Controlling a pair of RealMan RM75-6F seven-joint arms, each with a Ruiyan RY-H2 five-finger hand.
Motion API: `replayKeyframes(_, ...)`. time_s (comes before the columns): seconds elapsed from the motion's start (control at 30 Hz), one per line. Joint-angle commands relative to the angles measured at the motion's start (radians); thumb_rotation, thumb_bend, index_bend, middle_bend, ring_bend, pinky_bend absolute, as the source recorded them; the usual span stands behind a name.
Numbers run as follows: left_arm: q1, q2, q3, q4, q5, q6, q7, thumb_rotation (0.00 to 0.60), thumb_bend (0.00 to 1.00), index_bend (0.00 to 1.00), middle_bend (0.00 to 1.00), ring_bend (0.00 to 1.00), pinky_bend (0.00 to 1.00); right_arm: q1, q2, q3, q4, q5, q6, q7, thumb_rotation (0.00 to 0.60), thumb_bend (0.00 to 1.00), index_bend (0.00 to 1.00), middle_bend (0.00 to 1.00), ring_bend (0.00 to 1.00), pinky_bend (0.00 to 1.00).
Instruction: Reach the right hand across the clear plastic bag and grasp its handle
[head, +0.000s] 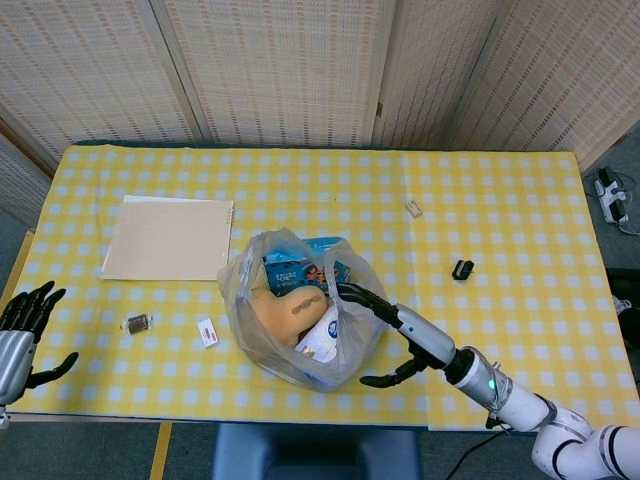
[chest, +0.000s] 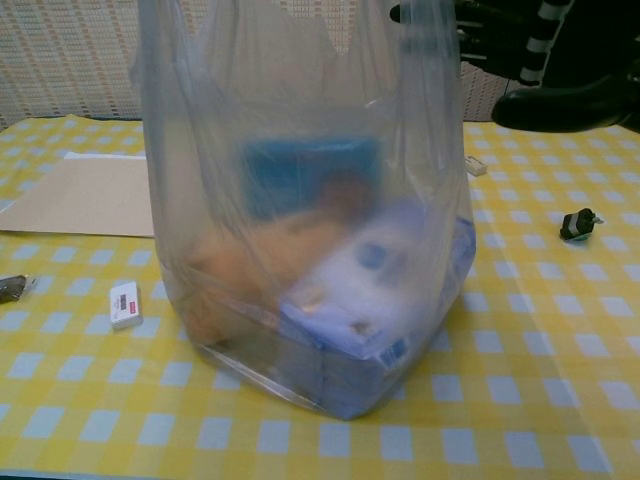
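Yellow-and-white checked tablecloth (head: 500, 215) over the whole table. Relative to the tan cardboard sheet (head: 168, 238): small dark cylindrical item (head: 137, 323) below its lower left corner; white tag with red mark (head: 207, 332) below its lower right corner; small white block (head: 413, 207) and small black clip (head: 462, 270) well apart to its right.
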Motion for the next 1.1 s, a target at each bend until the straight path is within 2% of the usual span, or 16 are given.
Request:
replayKeyframes(0.03, -0.001, 0.003, 0.001, 0.001, 0.003, -0.001, -0.009, 0.600, 0.29, 0.00, 0.03, 0.02, 0.00, 0.017, 0.003, 0.012, -0.019, 0.023, -0.028, -0.030, 0.600, 0.24, 0.00, 0.01, 0.03, 0.00)
replayKeyframes(0.3, 0.013, -0.017, -0.010, 0.030, 0.031, 0.065, -0.035, 0.600, 0.29, 0.00, 0.05, 0.04, 0.00, 0.063, 0.008, 0.029, -0.067, 0.068, -0.119, -0.086, 0.600, 0.24, 0.00, 0.01, 0.04, 0.00)
replayKeyframes(0.8, 0.018, 0.017, -0.006, -0.002, 0.006, 0.038, -0.061, 0.600, 0.29, 0.00, 0.05, 0.04, 0.00, 0.175, -0.023, 0.127, -0.159, 0.240, -0.306, -0.128, 0.600, 0.24, 0.00, 0.01, 0.03, 0.00)
replayKeyframes(1.1, 0.031, 0.036, -0.002, -0.001, 0.020, 0.061, -0.105, 0.600, 0.29, 0.00, 0.05, 0.05, 0.00, 0.227, -0.088, 0.181, -0.172, 0.319, -0.378, -0.190, 0.600, 0.24, 0.00, 0.01, 0.03, 0.00)
